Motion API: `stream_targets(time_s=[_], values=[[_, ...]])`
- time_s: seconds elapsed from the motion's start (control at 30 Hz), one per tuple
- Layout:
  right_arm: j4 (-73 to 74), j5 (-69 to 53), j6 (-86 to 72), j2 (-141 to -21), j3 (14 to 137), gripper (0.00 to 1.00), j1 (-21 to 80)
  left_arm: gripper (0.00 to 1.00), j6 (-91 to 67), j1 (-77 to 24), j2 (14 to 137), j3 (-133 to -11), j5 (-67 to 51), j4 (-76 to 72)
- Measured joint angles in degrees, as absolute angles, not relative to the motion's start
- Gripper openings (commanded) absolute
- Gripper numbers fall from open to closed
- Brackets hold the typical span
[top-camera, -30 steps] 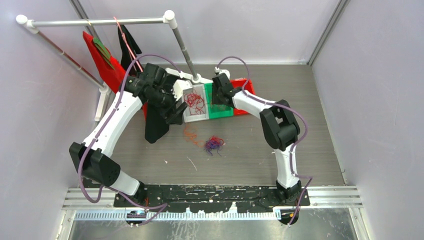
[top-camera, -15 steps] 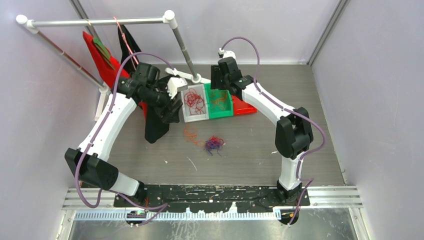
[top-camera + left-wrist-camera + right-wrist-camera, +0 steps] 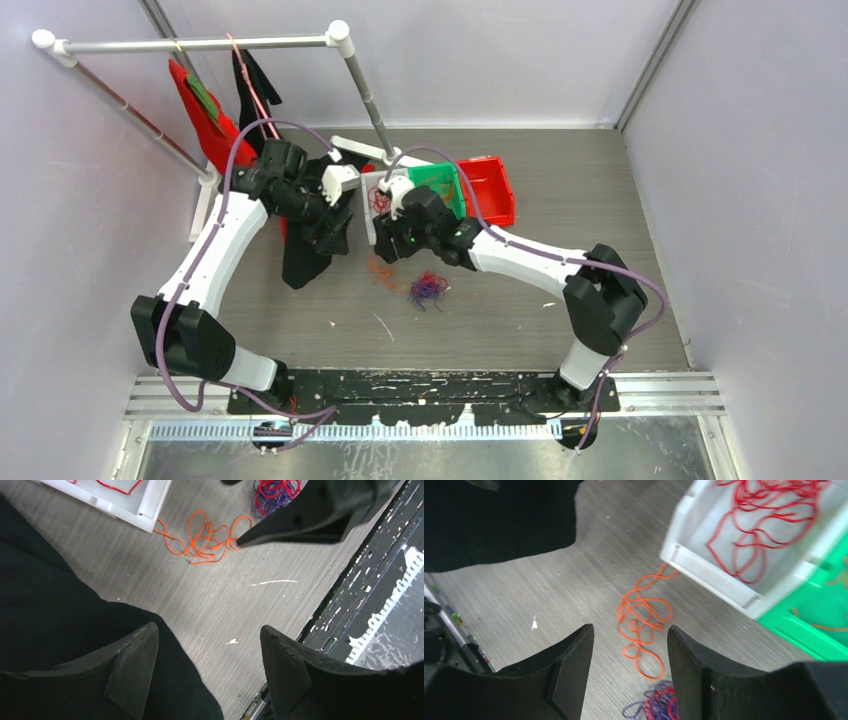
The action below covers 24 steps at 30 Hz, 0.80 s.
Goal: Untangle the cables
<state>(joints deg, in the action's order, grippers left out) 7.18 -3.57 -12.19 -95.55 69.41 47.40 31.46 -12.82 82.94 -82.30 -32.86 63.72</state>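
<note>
Right gripper (image 3: 629,632) spread wide, empty, above orange cable (image 3: 644,611) at white bin (image 3: 709,582) corner; left gripper (image 3: 207,630) likewise agape over black garment (image 3: 50,595) edge.

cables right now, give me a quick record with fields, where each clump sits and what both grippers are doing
orange cable: on table, one end at white bin corner
red cable: inside white bin
purple-red clump: on table near orange cable
left gripper: open, empty
right gripper: open, empty, over orange cable
</note>
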Motion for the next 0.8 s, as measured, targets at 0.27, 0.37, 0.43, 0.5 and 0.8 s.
stream_targets(time_s=[0.27,0.37,0.43,0.5,0.8], values=[[2.90,-5.69,-12.21,-106.76,70.41,0.55,49.45,0.74,31.29,-12.84,80.40,-80.16,-33.41,63.46],[3.11,-4.08,-11.84,-110.08,70.50,0.52,49.45,0.74,31.29,-12.84,79.20,-80.16,-33.91,63.46],[3.14,-2.98,-11.44,-111.04,70.50,0.43,49.45,0.74,31.33,-12.84,78.98,-80.16,-34.22,63.46],[3.03,-2.07,-10.94,-111.26,70.54,0.28,49.45,0.74,31.33,-12.84,78.98,-80.16,-34.50,63.48],[-2.66,-2.85,-11.77,-108.95,68.05,0.01,49.23,0.71,31.79,-12.84,78.98,-80.16,-34.83,63.55]])
